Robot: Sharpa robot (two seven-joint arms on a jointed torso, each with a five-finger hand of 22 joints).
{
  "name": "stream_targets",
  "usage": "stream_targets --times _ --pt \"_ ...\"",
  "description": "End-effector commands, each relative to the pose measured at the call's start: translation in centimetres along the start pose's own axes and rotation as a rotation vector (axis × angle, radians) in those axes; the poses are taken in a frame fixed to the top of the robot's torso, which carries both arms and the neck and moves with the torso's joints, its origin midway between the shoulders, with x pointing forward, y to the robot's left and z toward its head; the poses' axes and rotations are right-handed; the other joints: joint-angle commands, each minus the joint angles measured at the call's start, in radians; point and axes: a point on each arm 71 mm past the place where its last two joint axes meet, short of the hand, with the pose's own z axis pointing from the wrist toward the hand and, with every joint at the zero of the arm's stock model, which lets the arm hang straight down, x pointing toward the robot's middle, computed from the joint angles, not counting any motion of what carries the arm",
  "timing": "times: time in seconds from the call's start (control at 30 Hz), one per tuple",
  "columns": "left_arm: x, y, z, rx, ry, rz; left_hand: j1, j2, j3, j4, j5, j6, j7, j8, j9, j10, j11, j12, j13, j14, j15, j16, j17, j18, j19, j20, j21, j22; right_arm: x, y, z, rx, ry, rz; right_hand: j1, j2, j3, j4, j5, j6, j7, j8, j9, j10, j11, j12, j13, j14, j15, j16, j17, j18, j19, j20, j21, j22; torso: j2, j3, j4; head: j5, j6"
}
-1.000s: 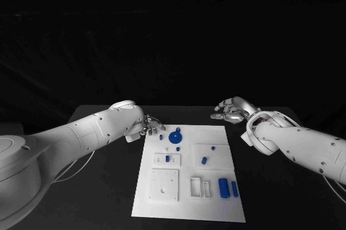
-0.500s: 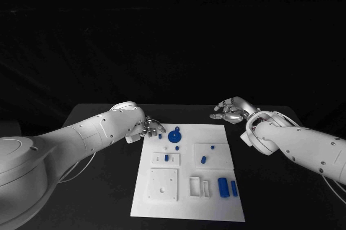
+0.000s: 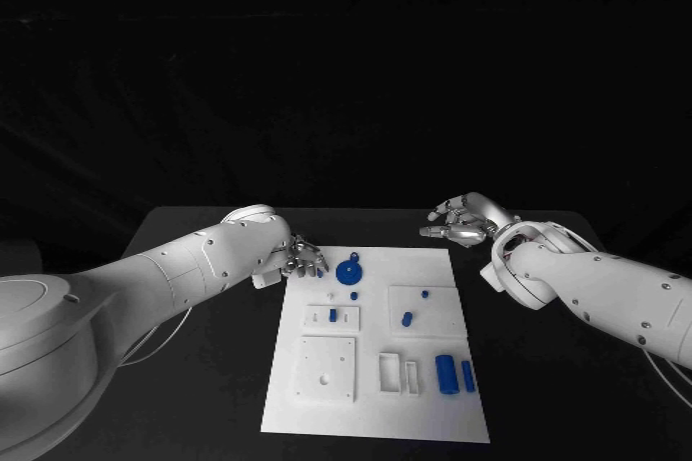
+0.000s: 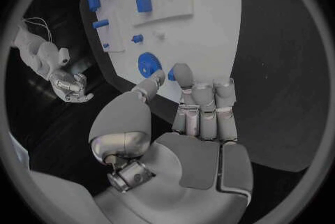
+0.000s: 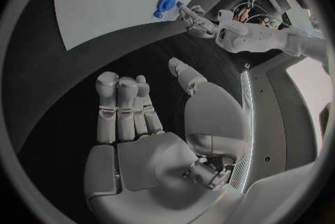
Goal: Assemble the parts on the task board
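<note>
Nearest me on the white task board (image 3: 378,401), two blue bars (image 3: 456,375) lie side by side, with smaller blue parts (image 3: 408,320) further up. Beyond them the round blue disc (image 3: 349,275) rests near the far edge, and the left hand (image 3: 300,260) hovers just beside it, fingers (image 4: 204,105) loosely apart, holding nothing. It should close on the small blue part beside the disc. The right hand (image 3: 462,224) waits off the board's far corner over the worktop (image 3: 216,361), fingers curled around nothing, clear of the way.
</note>
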Motion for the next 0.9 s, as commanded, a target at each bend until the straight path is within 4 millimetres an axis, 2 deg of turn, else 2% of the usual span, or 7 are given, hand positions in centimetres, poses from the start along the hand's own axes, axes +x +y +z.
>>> stream_targets --times 0.03,0.33,0.47,0.67,0.7,0.9 --pt "0.35 -0.08 0.04 0.013 0.026 0.021 0.011 0.008 0.0 -0.01 0.003 0.012 0.0 0.006 -0.002 0.005 -0.008 0.007 -0.002 0.0 -0.01 0.003 -0.001 0.003 -0.001 -0.083 -0.001 0.0 0.11 0.14 0.0 -0.01 0.011 0.001 -0.012 0.0 -0.005 0.0 0.005 0.001 0.006 0.004 -0.001 -0.005 -0.004 0.006 -0.002 0.005 0.002 -0.002 -0.001 0.1 -0.001 -0.007 -0.006 0.001 0.0 0.0007 0.0001 0.0 -0.002" --pt "0.15 0.08 0.04 0.028 0.013 0.003 0.006 0.013 -0.005 -0.011 0.002 0.017 -0.001 0.008 -0.004 0.006 -0.01 0.006 -0.004 0.001 -0.011 0.003 -0.001 0.002 0.001 -0.083 -0.002 0.0 0.14 0.2 0.02 -0.011 0.011 0.001 -0.012 0.0 -0.006 0.001 0.005 0.001 0.006 0.004 -0.001 -0.005 -0.004 0.006 -0.002 0.005 0.002 -0.001 -0.001 0.1 0.0 -0.007 -0.006 0.002 0.001 0.0008 -0.0011 0.0 -0.003" --pt "-0.11 0.28 0.1 0.026 -0.004 -0.007 0.007 0.022 -0.003 -0.012 0.003 0.02 -0.002 0.008 -0.006 0.007 -0.011 0.005 -0.005 0.001 -0.012 0.003 -0.002 0.001 0.002 -0.084 -0.003 -0.001 0.13 0.18 0.03 -0.011 0.011 0.0 -0.012 0.0 -0.006 0.001 0.006 0.001 0.006 0.004 -0.001 -0.005 -0.004 0.007 -0.002 0.005 0.002 -0.001 -0.001 0.1 0.0 -0.008 -0.006 0.002 0.002 -0.0013 -0.0012 -0.003 -0.005" --pt "-0.27 0.35 0.12 0.033 -0.015 -0.029 0.007 0.027 -0.003 -0.011 0.003 0.021 -0.002 0.008 -0.006 0.007 -0.011 0.005 -0.005 0.001 -0.012 0.003 -0.002 0.001 0.003 -0.085 -0.003 -0.001 0.14 0.18 0.03 -0.011 0.011 0.0 -0.013 0.0 -0.006 0.001 0.006 0.001 0.006 0.004 -0.001 -0.005 -0.004 0.007 -0.002 0.005 0.002 -0.001 -0.001 0.1 0.0 -0.008 -0.006 0.002 0.001 -0.0007 0.0 -0.004 -0.006" --pt "-0.27 0.34 0.12 0.035 -0.014 -0.031 0.006 0.042 -0.001 -0.008 0.002 0.022 -0.003 0.008 -0.008 0.009 -0.011 0.005 -0.006 0.003 -0.013 0.004 -0.002 0.001 0.004 -0.085 -0.003 -0.002 0.13 0.18 0.03 -0.012 0.011 0.0 -0.013 0.0 -0.006 0.001 0.006 0.001 0.006 0.004 -0.001 -0.005 -0.004 0.007 -0.002 0.005 0.002 -0.001 -0.001 0.1 0.0 -0.008 -0.006 0.002 0.001 -0.0008 0.0002 -0.004 -0.006" --pt "-0.2 0.26 0.13 0.04 -0.005 -0.042 0.012 0.06 0.001 -0.016 0.003 0.026 -0.004 0.009 -0.01 0.013 -0.013 0.006 -0.006 0.006 -0.014 0.006 -0.002 0.001 0.007 -0.087 -0.002 -0.001 0.14 0.19 0.04 -0.012 0.011 0.0 -0.013 0.001 -0.006 0.001 0.006 0.001 0.006 0.004 -0.001 -0.005 -0.004 0.007 -0.002 0.006 0.002 -0.001 -0.001 0.1 0.0 -0.008 -0.006 0.002 0.0 -0.0008 0.0013 -0.004 -0.008"
